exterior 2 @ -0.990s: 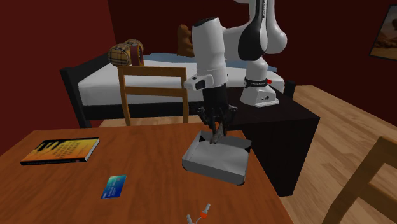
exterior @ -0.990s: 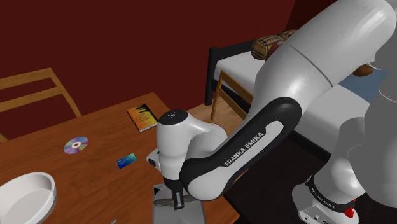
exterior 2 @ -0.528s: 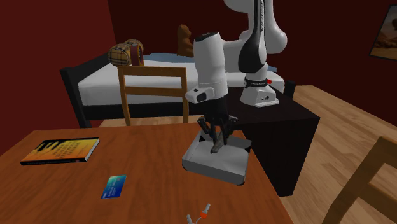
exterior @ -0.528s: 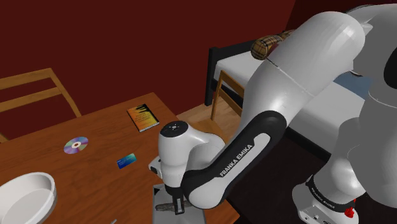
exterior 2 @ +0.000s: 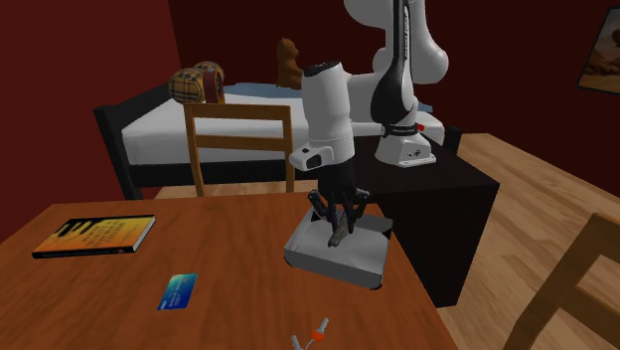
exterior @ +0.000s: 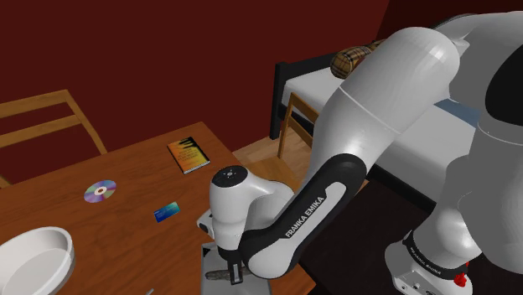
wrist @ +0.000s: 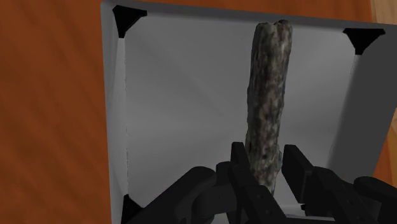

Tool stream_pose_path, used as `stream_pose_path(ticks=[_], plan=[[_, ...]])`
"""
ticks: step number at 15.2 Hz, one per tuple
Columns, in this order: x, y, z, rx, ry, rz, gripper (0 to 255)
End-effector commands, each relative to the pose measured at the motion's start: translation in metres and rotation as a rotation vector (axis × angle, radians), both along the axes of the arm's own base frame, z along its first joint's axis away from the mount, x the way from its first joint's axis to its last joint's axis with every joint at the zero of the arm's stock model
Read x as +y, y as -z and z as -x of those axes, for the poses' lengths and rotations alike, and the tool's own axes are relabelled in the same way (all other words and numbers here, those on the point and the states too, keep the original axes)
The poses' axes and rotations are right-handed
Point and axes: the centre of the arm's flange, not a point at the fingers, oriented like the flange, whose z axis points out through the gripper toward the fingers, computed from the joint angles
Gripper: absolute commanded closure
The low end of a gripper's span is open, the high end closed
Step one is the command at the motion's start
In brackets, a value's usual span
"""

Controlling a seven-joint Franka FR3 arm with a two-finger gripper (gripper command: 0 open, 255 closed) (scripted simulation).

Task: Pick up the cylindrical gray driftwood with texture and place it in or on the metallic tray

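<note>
Mottled grey-brown driftwood stick (wrist: pixel 267 95), rough-textured and cylindrical, is clamped at its near end between the black fingers (wrist: pixel 240 170) of the gripper (wrist: pixel 266 163). The rest stretches over the floor of the shallow grey metallic tray (wrist: pixel 172 108) on the brown wooden worktop (wrist: pixel 51 114). White arm (exterior: pixel 310 216) lettering reads "FRANKA EMIKA"

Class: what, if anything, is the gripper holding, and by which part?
The driftwood, clasped near one end between the fingers of the gripper, over the tray.
</note>
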Motion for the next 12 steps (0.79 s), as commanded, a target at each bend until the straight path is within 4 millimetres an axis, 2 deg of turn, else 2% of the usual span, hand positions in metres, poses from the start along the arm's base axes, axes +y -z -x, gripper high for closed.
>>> stream_pose_path(ticks=[1, 2, 3, 8, 12], plan=[[0.0, 0.0, 0.0, 0.0, 0.0, 0.0, 255], [0.0, 0.0, 0.0, 0.0, 0.0, 0.0, 255], [0.0, 0.0, 0.0, 0.0, 0.0, 0.0, 0], [0.0, 0.0, 0.0, 0.0, 0.0, 0.0, 0], [-0.006, -0.049, -0.007, 0.0, 0.0, 0.0, 0]])
